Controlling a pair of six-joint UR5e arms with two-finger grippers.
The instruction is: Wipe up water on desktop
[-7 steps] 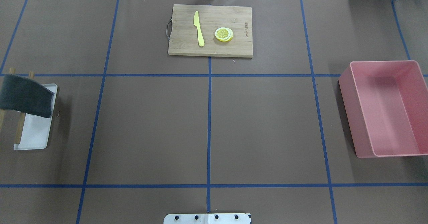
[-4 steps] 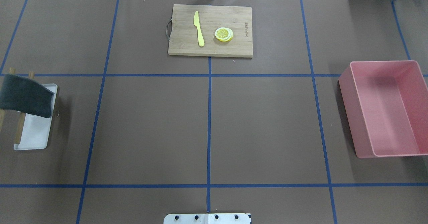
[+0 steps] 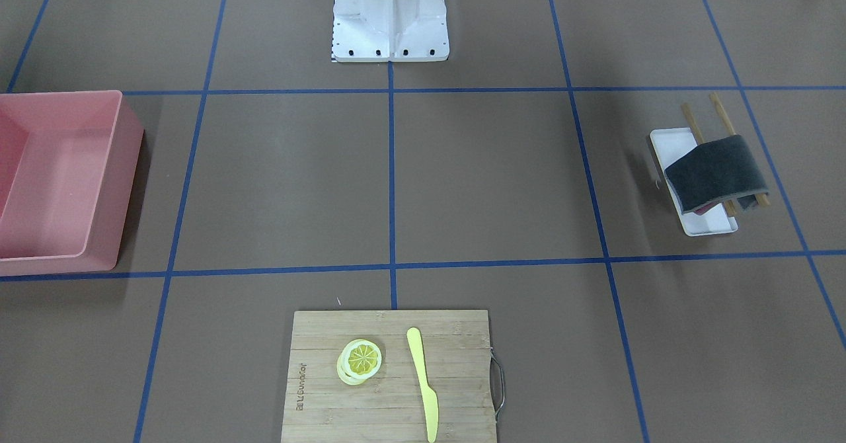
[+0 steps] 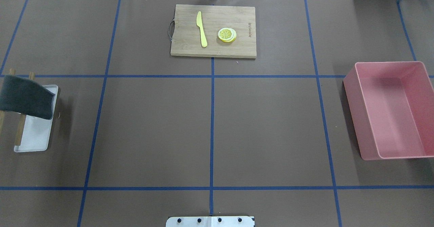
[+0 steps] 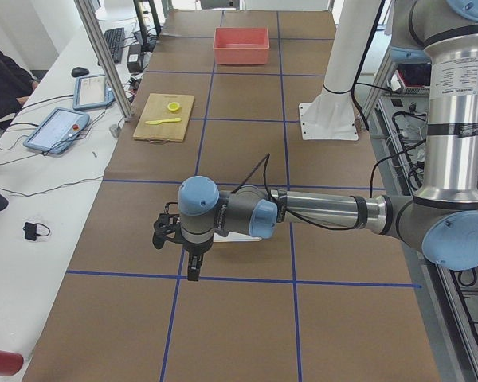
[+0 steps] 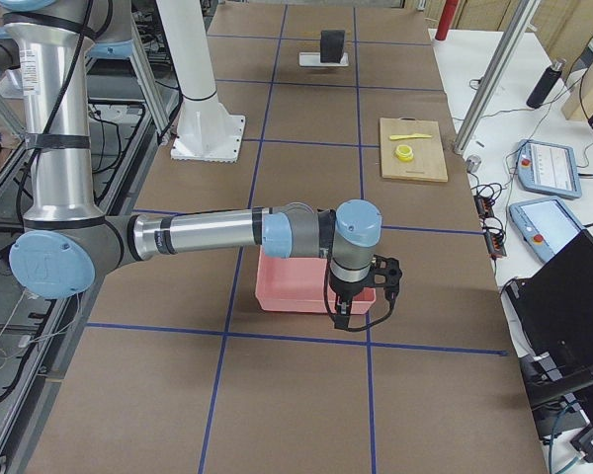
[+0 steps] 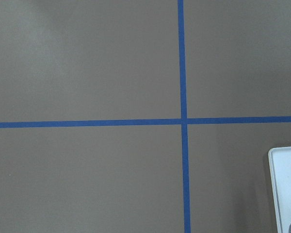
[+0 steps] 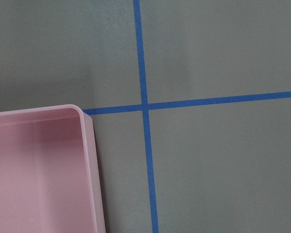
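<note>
The desktop (image 4: 152, 128) is a matte brown surface with blue tape lines; I see no water on it in any view. A dark grey cloth (image 4: 25, 98) hangs over a wooden rack (image 4: 20, 130) above a white tray (image 4: 35, 139) at the left edge. It also shows in the front view (image 3: 714, 172). My left gripper (image 5: 193, 270) hangs above the desktop in the left side view, and my right gripper (image 6: 342, 318) hangs beside the pink bin (image 6: 287, 291). I cannot tell whether either is open or shut.
A pink bin (image 4: 369, 118) stands at the right edge. A wooden cutting board (image 4: 186, 47) at the back holds a yellow knife (image 4: 201, 30) and lemon slices (image 4: 227, 35). The robot's base plate (image 4: 210, 221) sits at the near edge.
</note>
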